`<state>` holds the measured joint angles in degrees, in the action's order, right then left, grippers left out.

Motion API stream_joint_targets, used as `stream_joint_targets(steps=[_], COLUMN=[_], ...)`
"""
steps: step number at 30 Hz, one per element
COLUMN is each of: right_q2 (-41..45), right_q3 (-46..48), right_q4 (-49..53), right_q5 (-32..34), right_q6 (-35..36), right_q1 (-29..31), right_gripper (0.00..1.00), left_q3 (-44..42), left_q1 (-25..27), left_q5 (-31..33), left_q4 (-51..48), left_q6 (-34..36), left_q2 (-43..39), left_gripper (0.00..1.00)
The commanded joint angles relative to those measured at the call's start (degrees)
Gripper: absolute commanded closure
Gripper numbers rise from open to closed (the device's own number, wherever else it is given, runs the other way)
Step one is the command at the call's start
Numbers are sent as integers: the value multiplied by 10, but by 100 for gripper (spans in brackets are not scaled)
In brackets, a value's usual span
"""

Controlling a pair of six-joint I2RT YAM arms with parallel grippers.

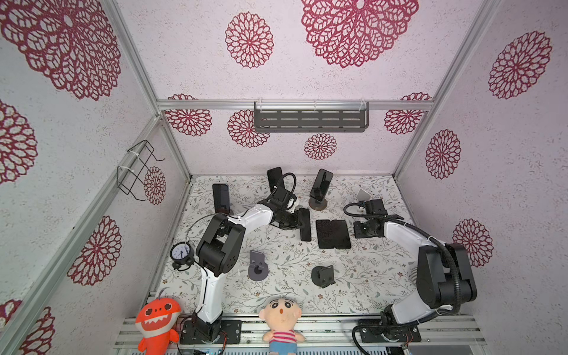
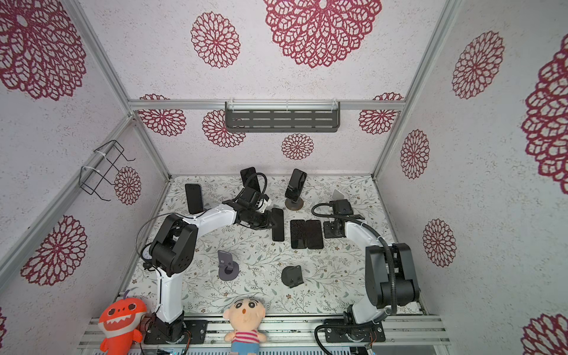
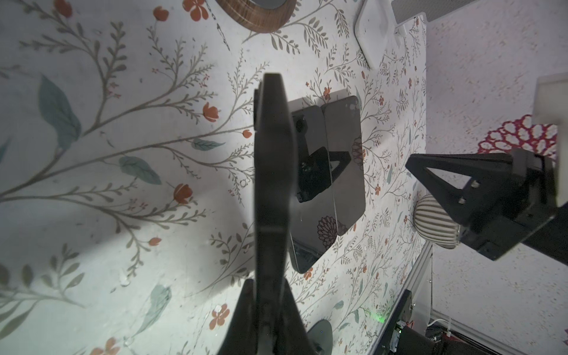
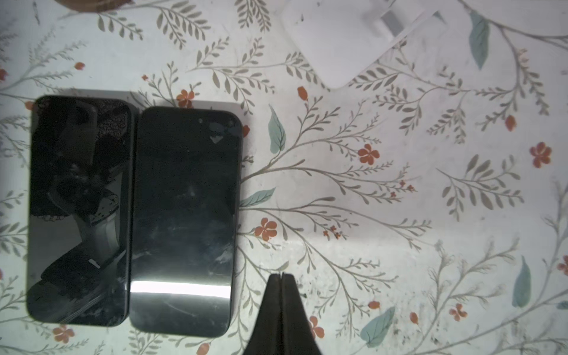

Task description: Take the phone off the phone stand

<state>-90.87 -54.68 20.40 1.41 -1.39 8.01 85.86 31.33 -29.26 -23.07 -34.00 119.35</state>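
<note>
My left gripper (image 1: 299, 222) (image 3: 267, 284) is shut on a black phone (image 1: 305, 224) (image 3: 270, 184), which it holds on edge just above the middle of the table. Right of it, two more black phones (image 1: 333, 234) (image 4: 184, 221) lie flat, side by side. Beside them my right gripper (image 1: 356, 229) (image 4: 281, 275) is shut and empty. An empty grey phone stand (image 1: 257, 268) and an empty black stand (image 1: 322, 275) sit in front. At the back, a wooden-based stand (image 1: 318, 203) holds a phone (image 1: 320, 184).
At the far left another phone (image 1: 221, 198) stands upright, and one more (image 1: 274, 178) stands behind the left arm. A white stand (image 1: 362, 195) is at the back right. An alarm clock (image 1: 181, 253) stands by the left arm. Two plush toys (image 1: 158, 319) sit at the front edge.
</note>
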Motion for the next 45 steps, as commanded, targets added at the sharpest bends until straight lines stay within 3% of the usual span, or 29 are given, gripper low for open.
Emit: stream_joint_targets(steps=[1, 14, 29, 45], right_q2=[-13, -55, -72, -91], right_q3=[-2, -9, 5, 2], right_q4=[-35, -69, -114, -123], right_q5=[-1, 14, 5, 16], right_q6=[17, 29, 22, 16], right_q1=[-3, 3, 14, 17], right_gripper=[100, 100, 100, 100], left_q3=[22, 9, 32, 64], left_q1=[6, 7, 7, 1], left_q5=[-13, -63, -96, -57], left_q4=[15, 11, -20, -77], left_q6=[-12, -70, -83, -74], left_q2=[7, 25, 65, 100], left_gripper=[100, 100, 100, 90])
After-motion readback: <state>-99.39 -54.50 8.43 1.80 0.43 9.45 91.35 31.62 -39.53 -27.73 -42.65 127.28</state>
